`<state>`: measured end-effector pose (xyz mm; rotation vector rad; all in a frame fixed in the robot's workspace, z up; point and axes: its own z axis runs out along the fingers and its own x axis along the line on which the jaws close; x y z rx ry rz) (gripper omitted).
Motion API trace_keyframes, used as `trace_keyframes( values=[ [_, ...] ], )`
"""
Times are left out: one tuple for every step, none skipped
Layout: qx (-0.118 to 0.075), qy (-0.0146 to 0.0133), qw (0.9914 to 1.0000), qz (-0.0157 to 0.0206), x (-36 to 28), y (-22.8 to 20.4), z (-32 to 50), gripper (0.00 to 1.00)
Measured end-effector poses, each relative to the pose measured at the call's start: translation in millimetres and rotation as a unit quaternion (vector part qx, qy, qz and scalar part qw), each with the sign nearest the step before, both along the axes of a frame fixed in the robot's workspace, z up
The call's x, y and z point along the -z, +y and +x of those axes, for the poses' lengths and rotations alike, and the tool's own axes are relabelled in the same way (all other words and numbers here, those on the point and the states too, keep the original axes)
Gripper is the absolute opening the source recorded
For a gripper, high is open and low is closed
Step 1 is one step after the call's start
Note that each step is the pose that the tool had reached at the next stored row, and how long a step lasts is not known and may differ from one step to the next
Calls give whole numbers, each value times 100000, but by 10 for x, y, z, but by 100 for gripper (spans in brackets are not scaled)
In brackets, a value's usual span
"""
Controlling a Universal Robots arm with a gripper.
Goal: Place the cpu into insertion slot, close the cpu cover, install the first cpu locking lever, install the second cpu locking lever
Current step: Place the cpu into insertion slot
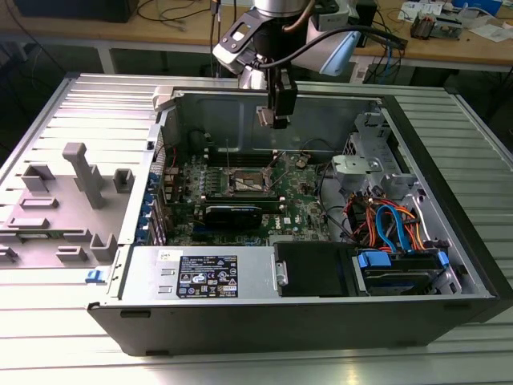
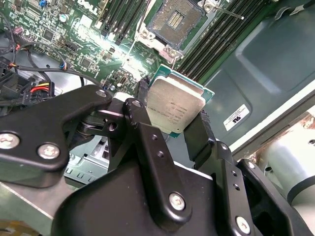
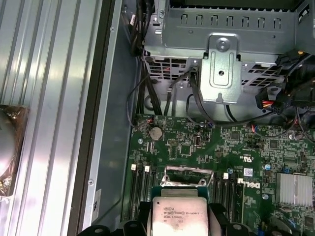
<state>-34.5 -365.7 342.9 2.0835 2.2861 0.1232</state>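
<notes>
second wrist view: cpu [image 2: 175, 107] in gripper [image 2: 173, 102]

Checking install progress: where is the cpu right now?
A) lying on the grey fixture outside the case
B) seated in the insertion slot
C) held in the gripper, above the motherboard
C: in the second wrist view the gripper is shut on the cpu, and the insertion slot beyond it lies empty.

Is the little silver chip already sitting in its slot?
No, the cpu is gripped between the jaws, apart from the insertion slot, which lies empty.
</notes>
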Motion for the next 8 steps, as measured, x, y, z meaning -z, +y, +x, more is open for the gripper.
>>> trace_keyframes(
  values=[
    [-12, 0, 100000, 0, 0, 0, 0, 54],
    [-14, -1, 100000, 5, 1, 0, -1, 54],
    [-19, -4, 100000, 5, 1, 0, -1, 54],
    [-16, -2, 100000, 7, 1, 0, -2, 54],
    [-12, -1, 100000, 4, 1, 0, -2, 54],
    [-12, -1, 100000, 6, 1, 0, -3, 54],
    [-10, -3, 100000, 7, 1, 0, -3, 54],
    [-12, 0, 100000, 5, 0, 0, -3, 54]
  ],
)
